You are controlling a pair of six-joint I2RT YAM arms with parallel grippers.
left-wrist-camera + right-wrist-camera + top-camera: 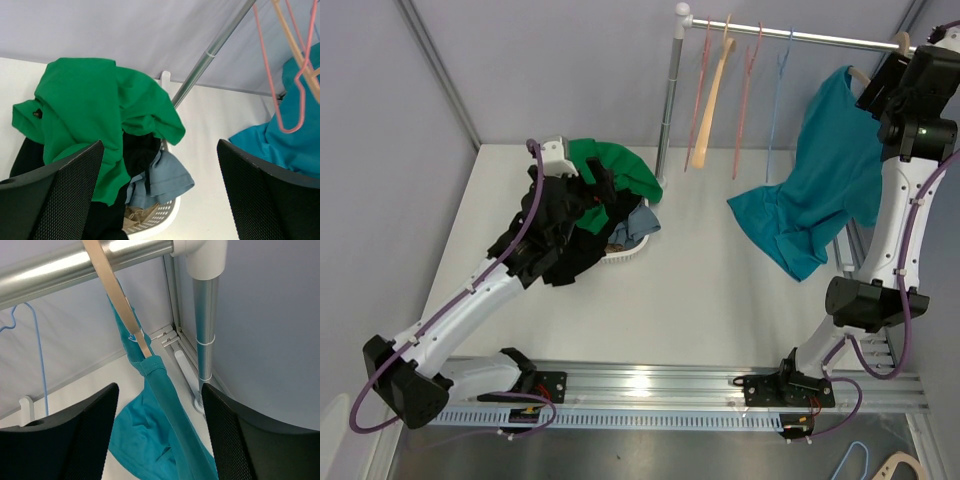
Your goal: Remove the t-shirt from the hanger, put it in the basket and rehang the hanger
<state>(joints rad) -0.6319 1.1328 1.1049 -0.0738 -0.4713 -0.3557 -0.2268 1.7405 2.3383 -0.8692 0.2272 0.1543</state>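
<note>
A teal t-shirt [825, 180] hangs from a wooden hanger [860, 76] on the metal rail [800, 36] at the right end. In the right wrist view the hanger's wooden arm [116, 292] runs down from the rail into the shirt's collar [152, 365]. My right gripper [160, 440] is open, up by the rail, with the shirt's shoulder between its fingers, apart from both. My left gripper [160, 195] is open and empty above the laundry basket [160, 214].
The white basket [625, 255] holds a heap of green [615, 165], black and grey-blue clothes. Empty pink, wooden and blue hangers [720, 90] hang on the rail. The rail's left post [670, 95] stands behind the basket, the right post [206, 315] near my right gripper.
</note>
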